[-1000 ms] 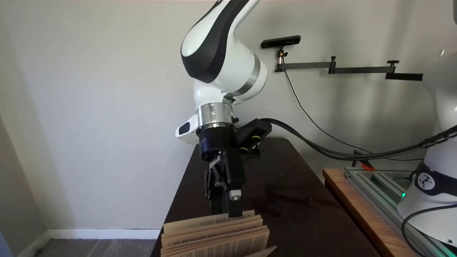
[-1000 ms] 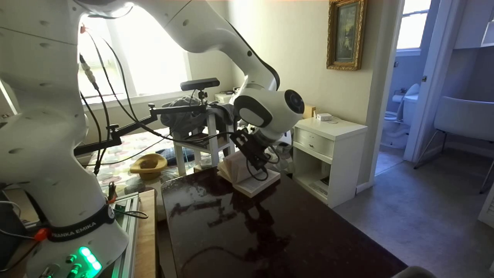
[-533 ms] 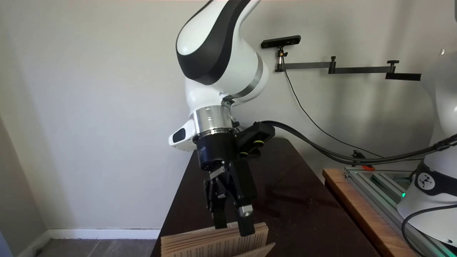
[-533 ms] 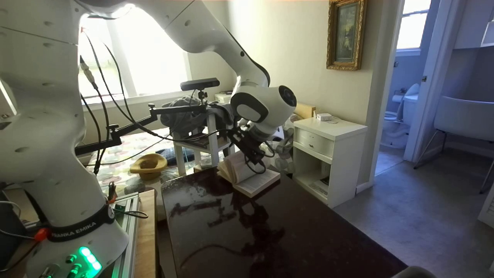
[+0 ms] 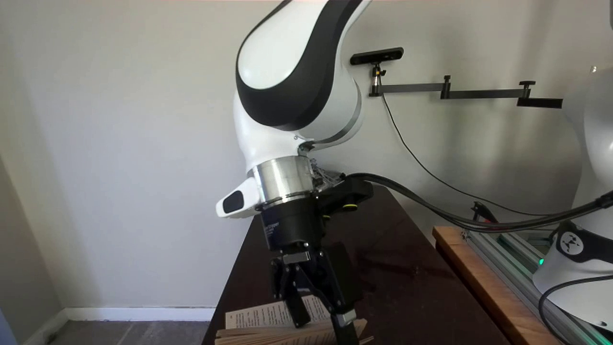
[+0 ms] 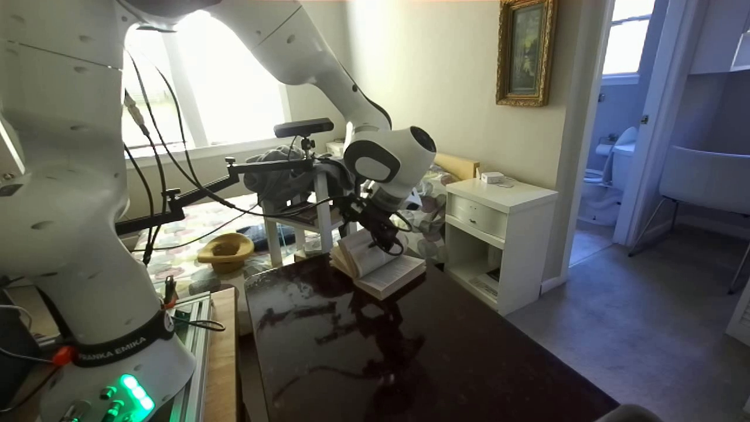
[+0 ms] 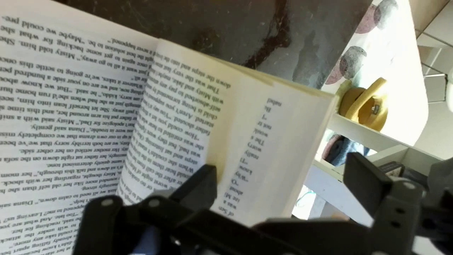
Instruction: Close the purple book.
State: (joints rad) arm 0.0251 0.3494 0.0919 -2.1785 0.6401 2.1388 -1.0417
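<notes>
Lying open, the book [image 7: 166, 117] has parted jaws over it.

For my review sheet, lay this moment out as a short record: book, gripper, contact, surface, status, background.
Book: book lies open, one side flat, pages on the other raised; cover colour not visible
Gripper: Robotiq gripper, jaws wide apart, some raised pages showing between them in the wrist view
Contact: cannot tell
Surface: dark glossy tabletop
Status: book not closed
Background: white nightstand, gilt-framed picture
</notes>
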